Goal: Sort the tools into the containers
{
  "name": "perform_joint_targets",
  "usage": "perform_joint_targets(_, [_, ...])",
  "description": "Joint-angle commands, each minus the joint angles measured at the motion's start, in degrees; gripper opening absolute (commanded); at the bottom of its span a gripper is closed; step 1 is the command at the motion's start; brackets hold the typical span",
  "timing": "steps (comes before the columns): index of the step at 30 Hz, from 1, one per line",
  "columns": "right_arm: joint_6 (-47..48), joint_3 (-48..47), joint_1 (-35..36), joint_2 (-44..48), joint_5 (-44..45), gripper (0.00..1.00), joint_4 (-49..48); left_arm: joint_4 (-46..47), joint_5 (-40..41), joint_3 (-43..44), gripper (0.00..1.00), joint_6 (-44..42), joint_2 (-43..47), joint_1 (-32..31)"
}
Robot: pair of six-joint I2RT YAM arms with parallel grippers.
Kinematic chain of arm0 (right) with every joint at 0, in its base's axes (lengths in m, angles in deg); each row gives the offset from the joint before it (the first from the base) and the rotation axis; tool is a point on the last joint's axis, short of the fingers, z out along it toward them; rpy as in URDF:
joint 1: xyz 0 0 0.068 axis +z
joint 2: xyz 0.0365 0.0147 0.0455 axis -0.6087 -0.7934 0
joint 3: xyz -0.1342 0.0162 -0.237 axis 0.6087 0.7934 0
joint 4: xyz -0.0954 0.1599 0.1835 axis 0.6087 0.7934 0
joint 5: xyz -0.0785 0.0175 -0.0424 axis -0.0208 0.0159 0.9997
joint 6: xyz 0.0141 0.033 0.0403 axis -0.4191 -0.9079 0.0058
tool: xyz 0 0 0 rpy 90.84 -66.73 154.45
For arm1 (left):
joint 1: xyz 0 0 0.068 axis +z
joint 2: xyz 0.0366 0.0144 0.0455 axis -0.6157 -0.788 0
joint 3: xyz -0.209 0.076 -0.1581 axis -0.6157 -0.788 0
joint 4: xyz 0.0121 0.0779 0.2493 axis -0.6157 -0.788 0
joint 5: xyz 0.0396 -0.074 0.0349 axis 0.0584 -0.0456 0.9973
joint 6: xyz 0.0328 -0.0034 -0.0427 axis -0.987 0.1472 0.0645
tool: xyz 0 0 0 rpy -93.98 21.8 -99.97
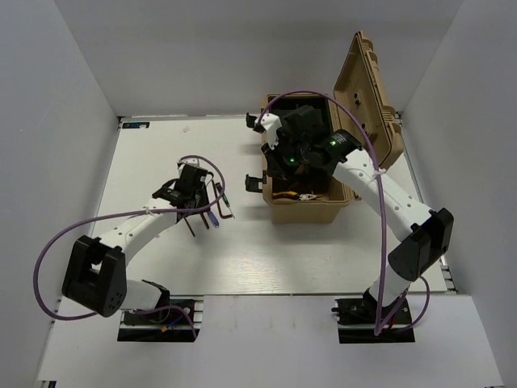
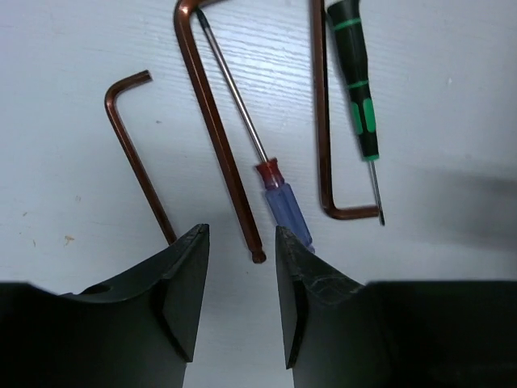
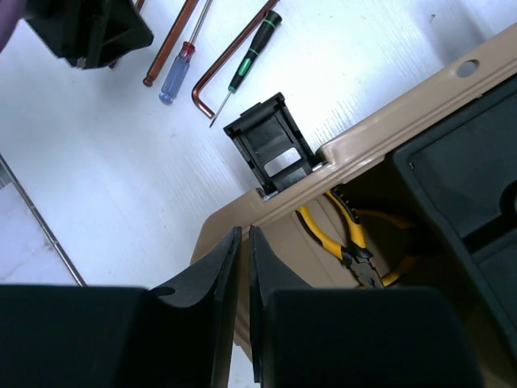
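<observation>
Three brownish L-shaped hex keys, a red-blue screwdriver and a green-black screwdriver lie side by side on the white table. My left gripper is open and empty, hovering low over them, with the end of the middle hex key just ahead of the gap between its fingers. In the top view it is above the tools. My right gripper is shut and empty above the front corner of the tan case. Yellow-handled pliers lie inside the case.
The tan case stands at mid-right with its lid propped open on the right. A black latch sticks out of its left rim towards the tools. A black insert fills the far part of the case.
</observation>
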Motion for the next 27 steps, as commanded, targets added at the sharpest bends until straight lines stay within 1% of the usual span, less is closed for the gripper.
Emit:
perform_joint_targets(1, [-1.7,-1.7,0.4,0.6,2.3,0.14,-0.3,3.7,1.8,-0.1,0.49,2.2,-0.1,1.7])
perform_joint_targets(5, [-1.9,-0.3,0.6,0.5,2.4,0.16,-1.5,6.1,0.5,-0.6,0.50,2.7,-4.6,4.7])
perform_joint_targets(10, [-2.1,0.7,0.3,1.0,2.0,0.16,-2.3,9.2,-1.8,-0.6,0.47,3.8,-10.2,5.9])
perform_joint_targets(14, [-2.1,3.4,0.2,2.6,2.2,0.16,-3.5,10.4,-1.8,0.1,0.43,3.8,-13.6,6.5])
perform_joint_targets(20, [-2.0,6.1,0.2,5.0,2.2,0.16,-5.0,9.9,-1.2,3.5,0.42,3.8,-17.6,7.0])
perform_joint_targets(24, [-2.1,6.2,0.1,5.4,1.9,0.16,-5.2,7.4,1.7,5.8,0.42,3.3,-20.8,7.0])
perform_joint_targets(27, [-2.3,6.2,0.2,6.0,1.8,0.16,-5.2,5.5,3.6,6.3,0.34,3.3,-22.7,7.0])
